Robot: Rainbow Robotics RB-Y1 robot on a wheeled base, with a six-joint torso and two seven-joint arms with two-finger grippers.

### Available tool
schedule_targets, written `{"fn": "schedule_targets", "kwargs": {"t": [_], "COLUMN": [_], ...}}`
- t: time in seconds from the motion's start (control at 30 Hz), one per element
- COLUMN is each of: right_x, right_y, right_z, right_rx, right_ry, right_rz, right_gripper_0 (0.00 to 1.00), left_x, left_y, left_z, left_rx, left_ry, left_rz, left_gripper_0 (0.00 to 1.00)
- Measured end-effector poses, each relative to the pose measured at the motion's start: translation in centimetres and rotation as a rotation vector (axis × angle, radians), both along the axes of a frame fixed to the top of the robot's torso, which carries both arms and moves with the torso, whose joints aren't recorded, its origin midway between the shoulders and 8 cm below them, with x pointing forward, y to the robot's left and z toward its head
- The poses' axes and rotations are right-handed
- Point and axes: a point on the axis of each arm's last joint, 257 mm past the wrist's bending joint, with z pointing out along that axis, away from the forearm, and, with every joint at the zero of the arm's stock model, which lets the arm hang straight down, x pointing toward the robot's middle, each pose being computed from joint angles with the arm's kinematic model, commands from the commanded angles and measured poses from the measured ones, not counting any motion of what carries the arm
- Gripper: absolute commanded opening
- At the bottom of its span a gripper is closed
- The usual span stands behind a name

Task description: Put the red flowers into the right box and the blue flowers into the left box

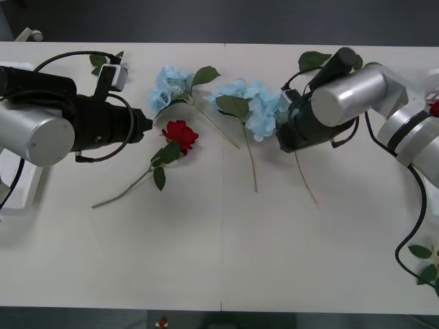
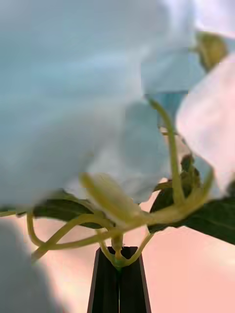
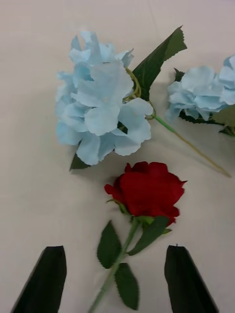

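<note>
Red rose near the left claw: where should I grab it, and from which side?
Grip the red rose on its thin stem just below the bloom. The left claw is open and still above and short of the stem, so it must move forward as well as down. The petals would crush; the stem lies flat on the table.

L end effector [image 3: 116, 279] fingers spread wide, R end effector [image 2: 119, 281] pinched closed, both arms reaching inward

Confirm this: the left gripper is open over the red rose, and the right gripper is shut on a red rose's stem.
Wrong on the right gripper: the right wrist view shows its fingers shut on the stem of a blue flower, not a red rose. The rest stands: the left gripper is open over the red rose.
</note>
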Motion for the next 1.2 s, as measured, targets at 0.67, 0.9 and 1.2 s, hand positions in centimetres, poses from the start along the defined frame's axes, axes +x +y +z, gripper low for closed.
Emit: {"fn": "schedule_targets", "kwargs": {"t": [0.67,0.9,1.2], "right_x": [-0.3,-1.0,-3.0], "right_y": [2.2,9.0,17.3], "right_z": [14.7,17.8,20.9], "right_rx": [0.369,0.536,0.737], "right_ry": [-0.333,-0.452,-0.544], "right_rz": [0.521,0.626,0.71], "right_gripper_0": [0.0,0.0,0.0], "left_x": [0.0,-0.2,-2.4], "left_y": [-0.8,-3.7,-7.1], "left_z": [-10.9,-11.8,-6.0], "left_rx": [0.309,0.243,0.087], "left_ry": [-0.009,-0.012,-0.065], "left_rz": [-0.253,-0.272,-0.363], "left_gripper_0": [1.0,1.0,1.0]}}
